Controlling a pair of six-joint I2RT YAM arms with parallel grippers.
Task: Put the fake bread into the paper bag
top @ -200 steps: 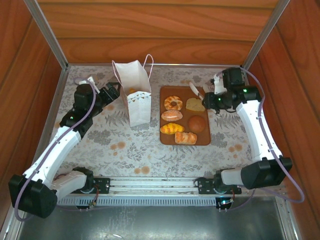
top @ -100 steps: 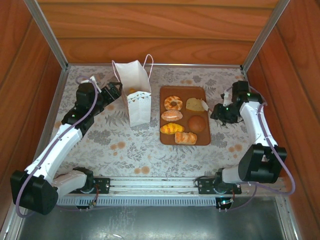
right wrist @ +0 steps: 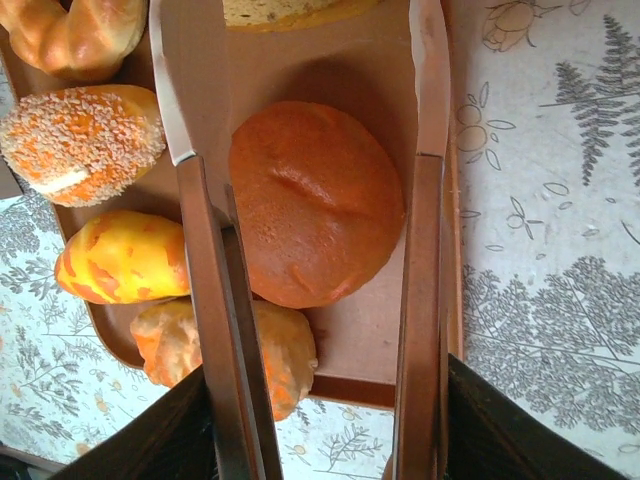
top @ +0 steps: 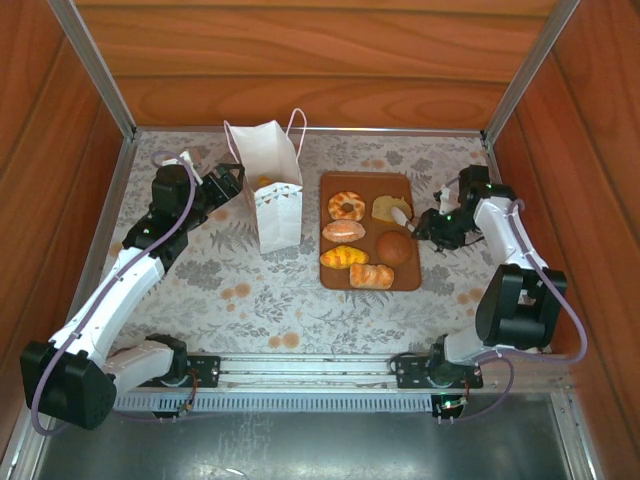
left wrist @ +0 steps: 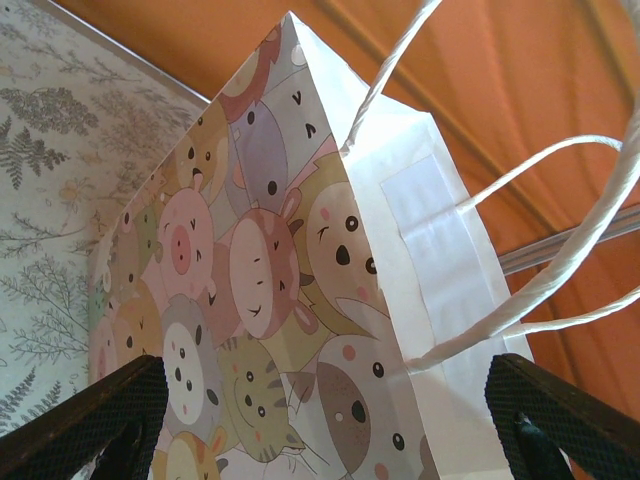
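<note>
Right gripper (right wrist: 305, 90) straddles the dark bun (right wrist: 315, 205), holding a pair of tongs open. Five more breads (right wrist: 85, 140) lie beside it on the tray (right wrist: 370, 330); left gripper (left wrist: 325, 420) gapes before the bag (top: 275, 205) — one piece (top: 262, 181) seemingly inside.

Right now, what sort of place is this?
Probably a robot test cell: wooden walls box in a patterned table, two arms are bolted at its edge, and toy bread lies on a tray.

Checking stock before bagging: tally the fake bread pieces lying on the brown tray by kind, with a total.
Ring donut: 1
Pale slice: 1
Round dark bun: 1
Oblong rolls: 3
Total: 6
</note>
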